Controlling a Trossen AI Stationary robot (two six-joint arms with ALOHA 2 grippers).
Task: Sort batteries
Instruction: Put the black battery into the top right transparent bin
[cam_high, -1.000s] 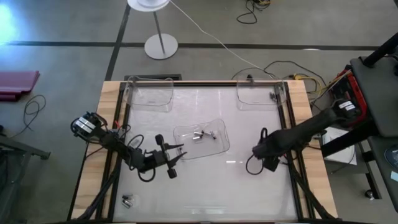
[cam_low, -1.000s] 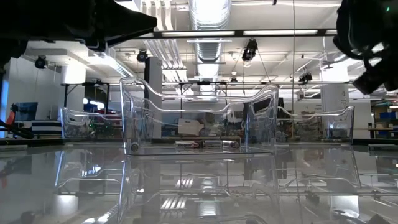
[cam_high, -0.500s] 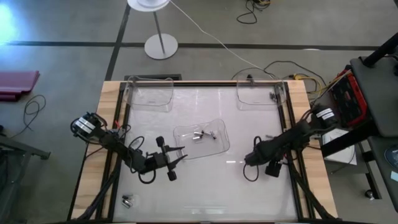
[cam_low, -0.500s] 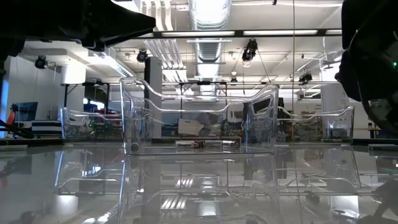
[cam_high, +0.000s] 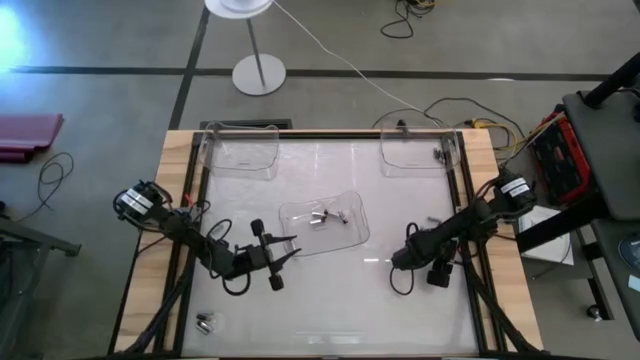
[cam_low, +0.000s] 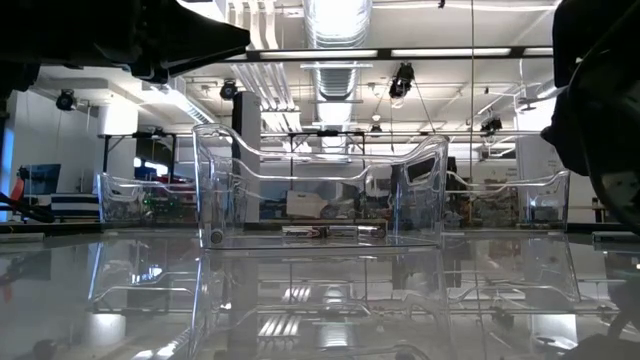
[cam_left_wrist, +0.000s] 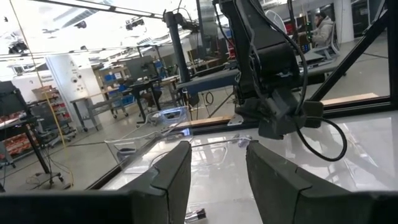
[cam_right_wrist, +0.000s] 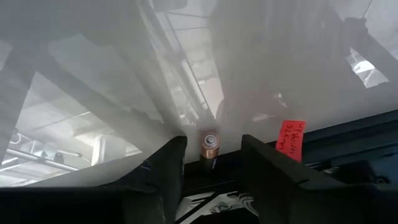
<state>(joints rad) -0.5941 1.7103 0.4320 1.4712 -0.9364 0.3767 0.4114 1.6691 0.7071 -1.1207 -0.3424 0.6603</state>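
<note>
My right pincer (cam_right_wrist: 210, 163) hung open over one copper-topped battery (cam_right_wrist: 209, 147) lying on the glossy table (cam_high: 330, 290), between its fingers. Small, stiff and probably slick, it looked likely to roll, so I judged its mid-barrel the best hold. My left pincer (cam_high: 283, 250) waited open near the central tray (cam_high: 352, 235).

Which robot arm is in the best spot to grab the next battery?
Probably the right. The right gripper is down at the table, and its wrist view shows a battery between its open fingers. The left gripper hovers open beside the middle tray.
</note>
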